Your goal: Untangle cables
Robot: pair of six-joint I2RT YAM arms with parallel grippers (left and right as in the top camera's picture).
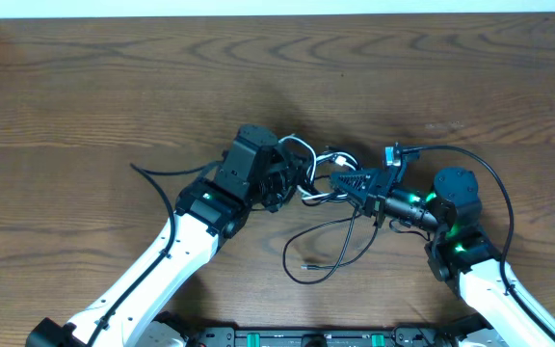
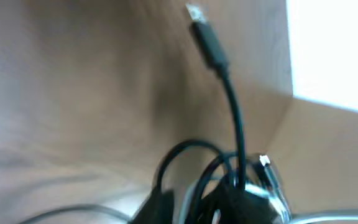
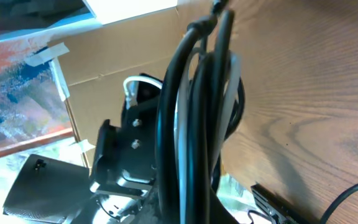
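Wood table (image 1: 114, 87) under everything. L arm (image 1: 162, 260) comes in from near-left, R arm (image 1: 489, 289) from near-right. The wrists meet mid-table, tips facing each other.

L gripper (image 1: 289, 179) is buried in the knot. Its jaws are hidden by its own body overhead & blurred in the wrist cam, but fairly narrow. R gripper (image 1: 341, 181) points left, jaws pinched tight on a strand of the cables (image 1: 316, 172).

Cables: knot bunched right betw. the two jaw sets, long axis running L–R from one gripper to the other. In R wrist view the cables (image 3: 191, 112) run straight out ahead of R jaws as near-parallel black strands, bottom to top of frame, leaning a bit right. L gripper's black housing sits just left of them.

Black loop (image 1: 340, 241) sags out of the knot to the robot's side of R jaws & hangs in the air above the wood. A plug end (image 1: 304, 263) hangs by it, well apart from both jaw sets, tip pointing roughly left. White cable (image 1: 302, 145) arcs round the far side of L jaws.

L wrist view: one black cable (image 2: 234, 112) stands up out of the bunch at L jaws, axis near vertical in frame. Its plug (image 2: 207, 40) is at the top, tip aimed up & slightly left. A 2nd small plug (image 2: 266, 163) sits just beside its base.
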